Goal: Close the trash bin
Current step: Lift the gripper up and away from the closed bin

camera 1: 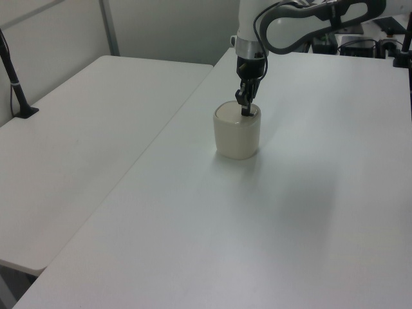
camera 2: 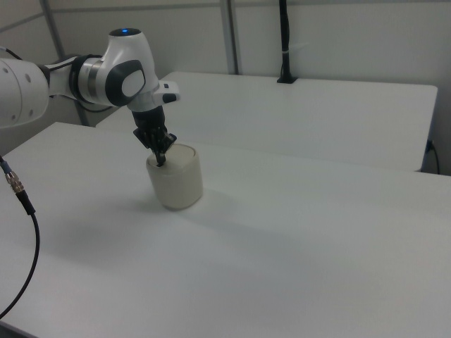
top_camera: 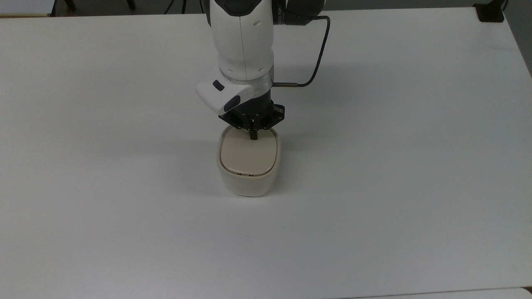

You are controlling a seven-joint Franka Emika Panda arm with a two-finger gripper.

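The trash bin [top_camera: 248, 182] [camera 1: 237, 135] [camera 2: 176, 179] is a small cream-white rounded-square tub standing on the white table. Its beige lid [top_camera: 248, 155] lies flat inside the rim. My gripper [top_camera: 253, 136] [camera 1: 245, 112] [camera 2: 161, 161] points straight down with its black fingers shut together. The tips press on the lid near the edge closest to the arm. Nothing is held between the fingers.
The white table [top_camera: 395, 166] stretches wide on all sides of the bin. A black cable [top_camera: 318, 54] loops off the wrist. A second white table [camera 1: 77, 141] [camera 2: 317, 105] stands alongside, with a black post [camera 1: 13, 77] [camera 2: 285, 42] clamped to it.
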